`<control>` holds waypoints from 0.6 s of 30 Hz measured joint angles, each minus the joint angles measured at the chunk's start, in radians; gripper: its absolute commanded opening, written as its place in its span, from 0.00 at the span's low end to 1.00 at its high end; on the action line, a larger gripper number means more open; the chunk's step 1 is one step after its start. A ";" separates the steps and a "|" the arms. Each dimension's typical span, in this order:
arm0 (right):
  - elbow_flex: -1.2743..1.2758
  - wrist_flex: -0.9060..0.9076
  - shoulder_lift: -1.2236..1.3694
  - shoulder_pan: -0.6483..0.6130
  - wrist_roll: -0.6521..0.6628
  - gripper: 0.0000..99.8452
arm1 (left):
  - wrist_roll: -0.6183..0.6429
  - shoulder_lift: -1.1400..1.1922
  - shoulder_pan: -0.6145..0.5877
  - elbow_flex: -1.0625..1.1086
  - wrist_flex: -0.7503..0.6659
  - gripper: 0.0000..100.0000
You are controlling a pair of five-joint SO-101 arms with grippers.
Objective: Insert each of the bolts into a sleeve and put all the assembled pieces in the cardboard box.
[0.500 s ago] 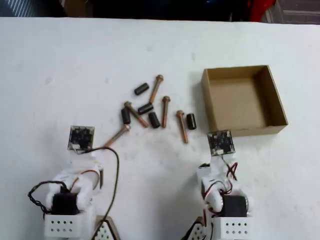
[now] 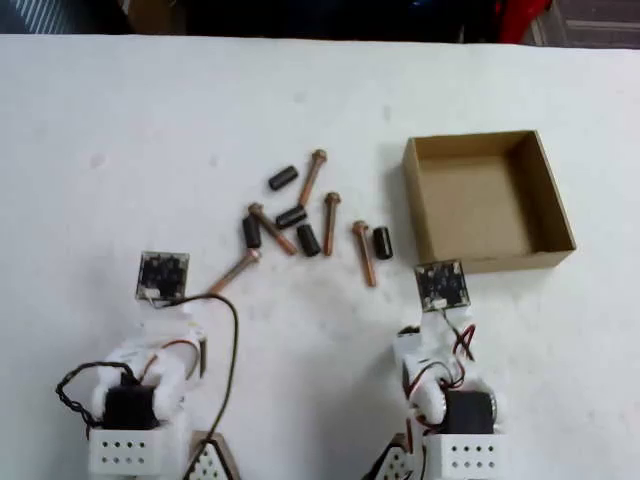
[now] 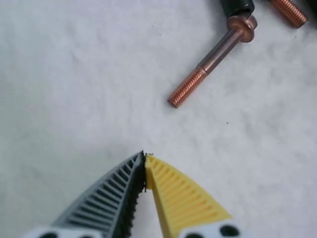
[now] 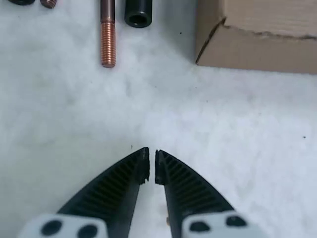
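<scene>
Op: Claw state?

Eng: The left claw (image 3: 144, 156) is pressed together, tips touching, nothing in it. The right claw (image 4: 152, 151) is all but together with a hairline gap, also holding nothing. You need to spread both before any pick.

Op: Where's the work?

Eng: All loose on the table (image 2: 120, 120) ahead of your claws. The nearest bolt (image 3: 213, 64) lies flat just ahead of the left claw. Its threaded end points toward the claw, and a black sleeve (image 3: 237, 6) sits right at its head. Ahead of the right claw lies a second bolt (image 4: 107, 34), threads toward the claw. An open-bore sleeve (image 4: 137, 12) sits just beside it. The box (image 4: 262, 44) is ahead of that claw, off to its right. No bolt sits in a sleeve yet.

Op: How do they handle?

Eng: I'd judge them rigid metal, small and light. They won't crush, but they're round, so expect rolling and slipping between the pads.
- **Bolt:** take it across the smooth shank close to the head and keep off the threads, since that end goes in.
- **Sleeve:** pinch it around mid-body, bore left clear. It likely looks slicker than the bolt, so squeeze square to its axis or it squirts out.
</scene>
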 measured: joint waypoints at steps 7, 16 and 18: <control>0.000 -0.008 0.000 0.000 0.000 0.02 | 0.000 0.000 0.000 0.000 0.000 0.02; 0.000 -0.009 0.000 -0.006 0.000 0.02 | 0.000 0.000 0.000 0.000 0.000 0.02; 0.000 -0.009 0.000 -0.006 0.000 0.02 | 0.000 0.000 0.000 0.000 0.000 0.02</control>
